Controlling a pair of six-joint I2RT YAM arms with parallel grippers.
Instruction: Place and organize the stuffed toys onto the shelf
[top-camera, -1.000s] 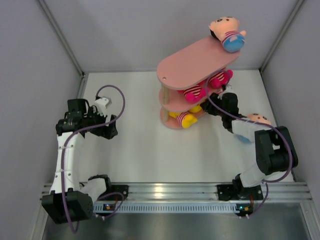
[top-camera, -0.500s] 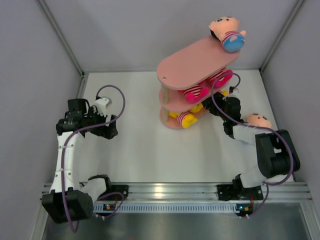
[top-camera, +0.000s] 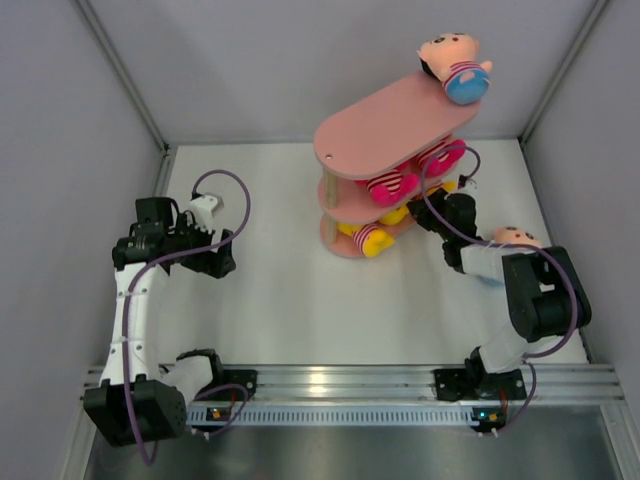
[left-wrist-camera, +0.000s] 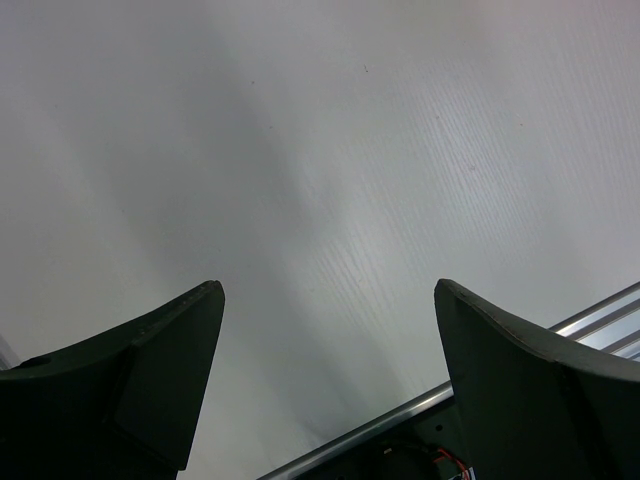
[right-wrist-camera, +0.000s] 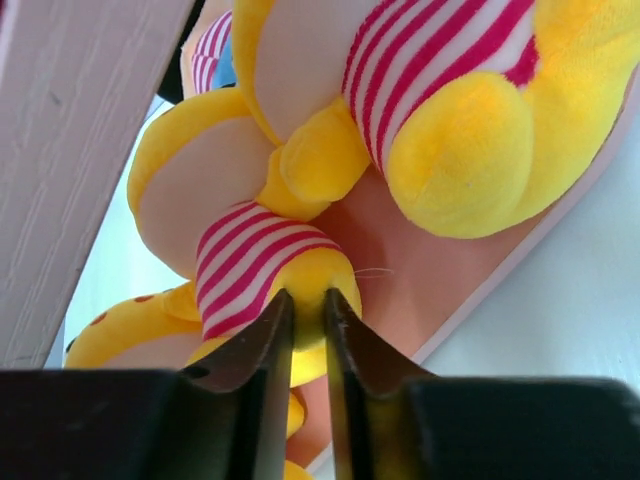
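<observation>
The pink three-tier shelf (top-camera: 395, 125) stands at the back centre. A peach-headed toy with a blue bottom (top-camera: 455, 66) lies on the far right end of its top board. Hot pink toys in striped shirts (top-camera: 395, 185) lie on the middle board, and yellow toys (top-camera: 372, 238) on the bottom board. Another peach-headed toy (top-camera: 515, 238) lies on the table beside the right arm. My right gripper (top-camera: 422, 215) reaches in at the shelf's lower right end. In the right wrist view it (right-wrist-camera: 308, 300) is shut on a yellow toy's limb (right-wrist-camera: 312, 275) with a striped sleeve. My left gripper (top-camera: 218, 258) is open and empty over the table (left-wrist-camera: 325, 300).
Grey walls close in the table on the left, back and right. A pale shelf board's edge is close to the left of my right gripper's fingers. The metal rail (top-camera: 340, 380) with both arm bases runs along the near edge.
My right gripper has shifted a little at the shelf's lower right end, and its forearm has swung nearer the shelf. The left arm has not moved.
</observation>
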